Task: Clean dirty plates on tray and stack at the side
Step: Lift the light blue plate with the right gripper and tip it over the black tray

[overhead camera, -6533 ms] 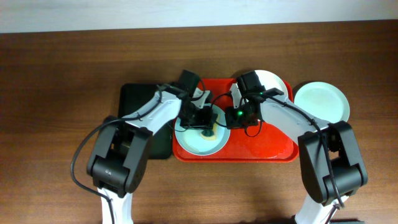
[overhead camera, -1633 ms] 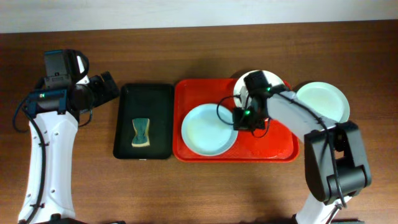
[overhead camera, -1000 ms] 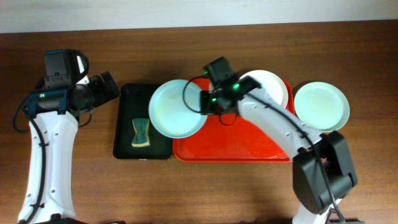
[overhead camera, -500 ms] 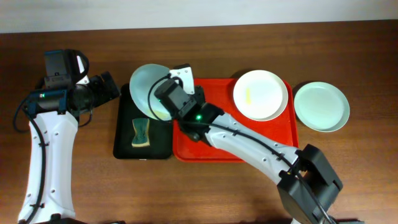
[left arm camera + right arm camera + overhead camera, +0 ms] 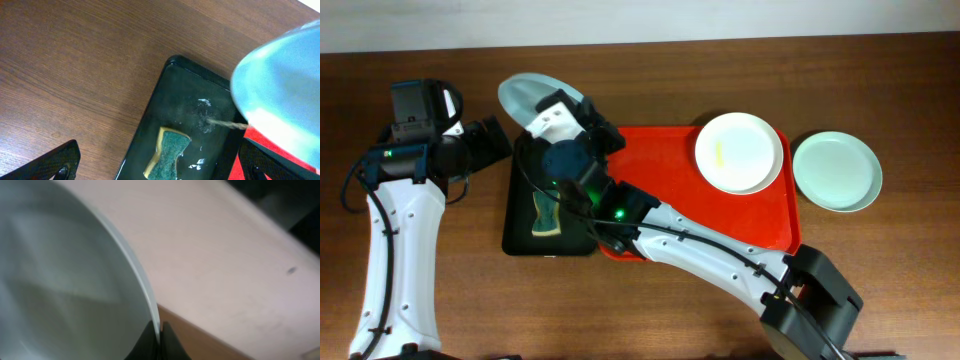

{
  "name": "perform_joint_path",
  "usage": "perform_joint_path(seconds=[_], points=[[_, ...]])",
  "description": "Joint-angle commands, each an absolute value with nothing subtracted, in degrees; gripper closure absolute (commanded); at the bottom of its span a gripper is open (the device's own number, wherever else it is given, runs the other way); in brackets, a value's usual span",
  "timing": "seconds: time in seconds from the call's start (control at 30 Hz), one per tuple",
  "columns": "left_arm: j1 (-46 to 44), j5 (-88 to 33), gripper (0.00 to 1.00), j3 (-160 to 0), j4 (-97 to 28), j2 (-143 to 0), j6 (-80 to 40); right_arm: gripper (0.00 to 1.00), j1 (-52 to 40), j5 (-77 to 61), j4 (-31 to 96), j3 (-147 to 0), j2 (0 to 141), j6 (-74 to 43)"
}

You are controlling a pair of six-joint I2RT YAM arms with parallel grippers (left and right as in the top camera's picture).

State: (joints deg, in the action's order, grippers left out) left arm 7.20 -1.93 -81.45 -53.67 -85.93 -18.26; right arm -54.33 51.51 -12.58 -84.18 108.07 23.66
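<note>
My right gripper (image 5: 552, 112) is shut on the rim of a pale blue-green plate (image 5: 532, 94), which it holds tilted above the far end of the black tray. In the right wrist view the plate (image 5: 60, 290) fills the left side, and the thin rim sits pinched between the dark fingertips (image 5: 167, 342). A white plate (image 5: 739, 152) with a small yellowish smear lies at the far right of the red tray (image 5: 700, 220). Another pale blue-green plate (image 5: 837, 171) rests on the table to the right of the tray. My left gripper (image 5: 498, 140) hangs open to the left of the black tray, holding nothing.
The black tray (image 5: 582, 170) lies just left of the red one, with a green and yellow sponge (image 5: 548, 214) on it. In the left wrist view the sponge (image 5: 167, 159) lies below the raised plate (image 5: 285, 85), with white specks beside it. The right arm stretches across the red tray's near left corner.
The right arm has carried the blue-green plate left off the red tray to above the black tray's far end and tilted it steeply. The left arm has risen, moved left and opened.
</note>
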Motion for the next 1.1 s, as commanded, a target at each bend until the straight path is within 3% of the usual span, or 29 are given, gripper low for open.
perform_joint_path(seconds=[0.0, 0.13, 1.07], points=[[7.4, -2.2, 0.01, -81.9, -53.7, -86.1, -18.9, 0.96, -55.1, 55.2, -18.9, -85.2, 106.4, 37.9], [7.4, -2.2, 0.01, -81.9, -53.7, -86.1, -18.9, 0.96, -55.9, 55.2, -24.7, -85.2, 106.4, 45.7], [7.4, -2.2, 0.01, -81.9, -53.7, -86.1, -18.9, 0.96, -56.6, 55.4, -29.3, -85.2, 106.4, 45.8]])
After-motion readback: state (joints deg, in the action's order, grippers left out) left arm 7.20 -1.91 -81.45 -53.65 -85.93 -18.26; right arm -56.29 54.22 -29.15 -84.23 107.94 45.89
